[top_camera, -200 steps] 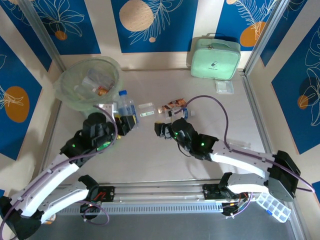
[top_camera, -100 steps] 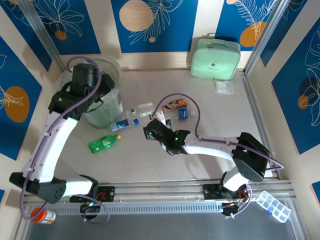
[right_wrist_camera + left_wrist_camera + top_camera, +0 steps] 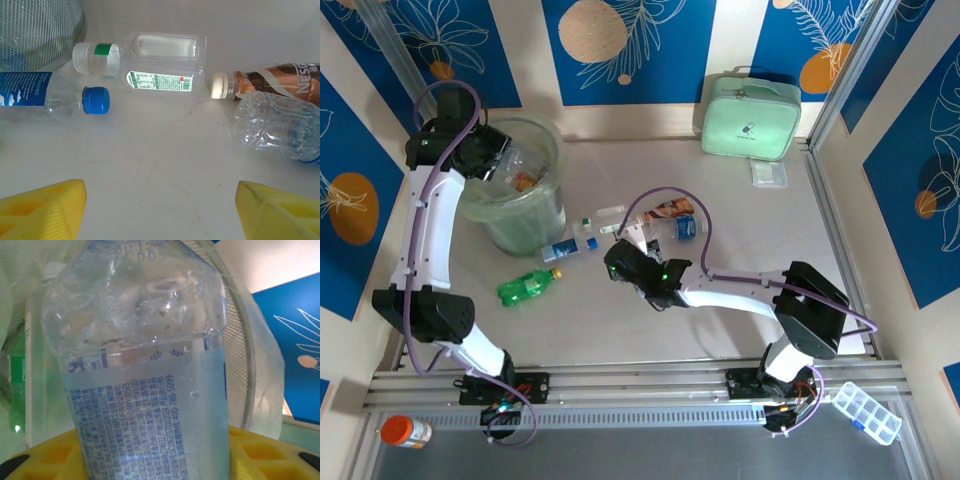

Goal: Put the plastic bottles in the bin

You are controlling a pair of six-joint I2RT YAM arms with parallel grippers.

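1. Since half a second earlier, the left gripper (image 3: 488, 158) had swung out to the far-left rim of the bin (image 3: 535, 215). The right gripper (image 3: 160, 210) had scarcely shifted.
2. The left jaws clamped a clear blue-labelled bottle (image 3: 150, 390) over the bin's mouth, not yet dropped.
3. The right jaws stood spread wide and empty, low over bare table.
4. A few bottles lay binned. Five remained out: the blue-capped bottle (image 3: 55, 95), square bottle (image 3: 155, 62), brown bottle (image 3: 275, 82), crushed bottle (image 3: 280, 127) and green bottle (image 3: 527, 287).
5. The table around them lay open; only the bin wall crowded the blue-capped one.
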